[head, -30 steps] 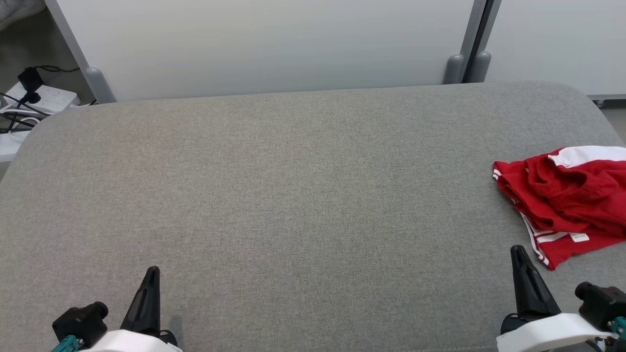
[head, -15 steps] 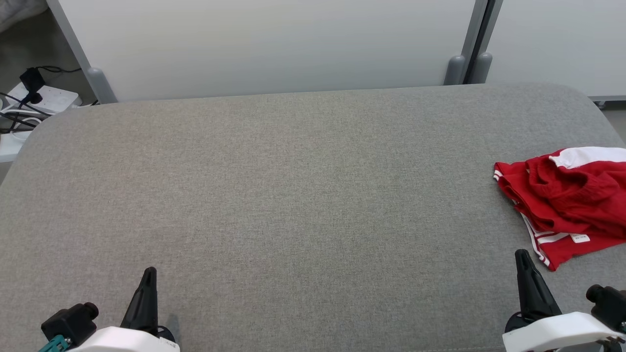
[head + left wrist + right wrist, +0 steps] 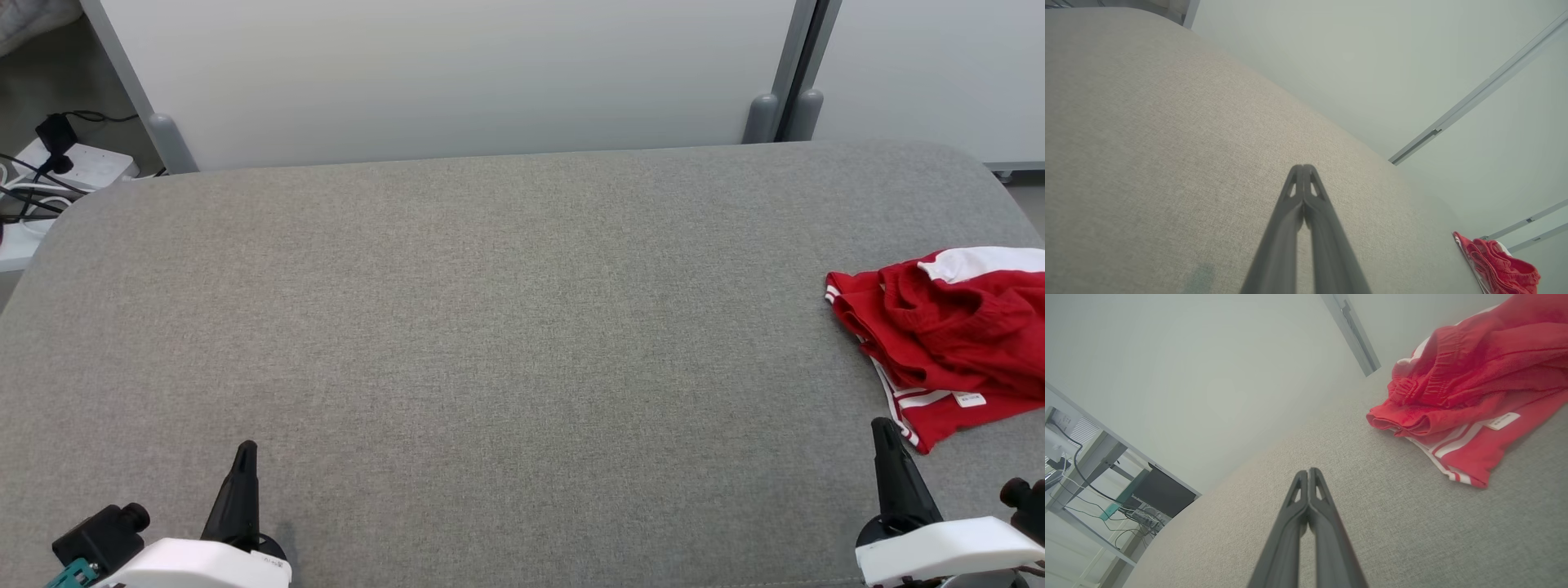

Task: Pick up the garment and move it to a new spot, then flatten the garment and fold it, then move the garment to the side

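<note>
The garment (image 3: pixel 951 343), red with white stripes (image 3: pixel 896 402) along one hem, lies crumpled at the right edge of the counter (image 3: pixel 490 310).

The right gripper (image 3: pixel 881 426) sits at the near right of the counter. Its two dark fingers are pressed together tip to tip and hold nothing, which the right wrist view shows plainly. It points up the counter, and its tip stands just beside the garment's nearest corner without touching it. Past that corner a small white label (image 3: pixel 968 398) lies on the red cloth. Above it the fabric is bunched in folds around a gathered elastic waistband, with a white band (image 3: pixel 980 260) on the far side.

The left gripper (image 3: pixel 244 451) sits at the near left, well apart from the garment. Its fingers are likewise closed on each other and empty, hanging over bare grey fabric. In the left wrist view the garment shows as a small red heap far off to the lower right.

Beyond the counter's rounded far edge stand pale wall panels (image 3: pixel 457 73) joined by grey posts (image 3: pixel 761 114). At the far left, a white power strip (image 3: pixel 82 163) with dark cables (image 3: pixel 28 200) lies on the floor.
</note>
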{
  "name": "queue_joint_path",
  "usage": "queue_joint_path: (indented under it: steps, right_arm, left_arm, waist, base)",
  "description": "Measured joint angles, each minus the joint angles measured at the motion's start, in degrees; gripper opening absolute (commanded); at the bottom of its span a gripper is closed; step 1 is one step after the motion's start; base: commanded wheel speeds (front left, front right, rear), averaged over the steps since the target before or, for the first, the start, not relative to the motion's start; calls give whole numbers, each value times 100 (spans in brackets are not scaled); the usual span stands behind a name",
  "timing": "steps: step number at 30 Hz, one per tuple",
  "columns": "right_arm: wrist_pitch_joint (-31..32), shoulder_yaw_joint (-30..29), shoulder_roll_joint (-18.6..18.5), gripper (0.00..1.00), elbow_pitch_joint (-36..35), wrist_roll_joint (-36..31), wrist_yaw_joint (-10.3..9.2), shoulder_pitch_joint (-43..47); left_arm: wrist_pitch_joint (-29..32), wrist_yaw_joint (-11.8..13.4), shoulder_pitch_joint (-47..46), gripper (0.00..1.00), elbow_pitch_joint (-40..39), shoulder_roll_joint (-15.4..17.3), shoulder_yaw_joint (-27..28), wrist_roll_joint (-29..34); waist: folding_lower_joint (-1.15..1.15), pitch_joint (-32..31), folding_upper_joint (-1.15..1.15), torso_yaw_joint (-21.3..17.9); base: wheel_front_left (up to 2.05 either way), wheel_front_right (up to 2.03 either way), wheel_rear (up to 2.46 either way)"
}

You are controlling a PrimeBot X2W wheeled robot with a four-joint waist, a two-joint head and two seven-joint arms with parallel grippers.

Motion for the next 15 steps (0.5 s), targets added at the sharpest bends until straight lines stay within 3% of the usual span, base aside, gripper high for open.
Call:
queue_joint_path:
  steps: [15]
  right_arm:
    - [240, -59, -10, 0, 37, 1000, 0, -88]
  left_arm:
    - [245, -104, -13, 0, 18, -136, 141, -844]
  waist:
    - [0, -12, 0, 16]
  base:
    - [0, 0, 0]
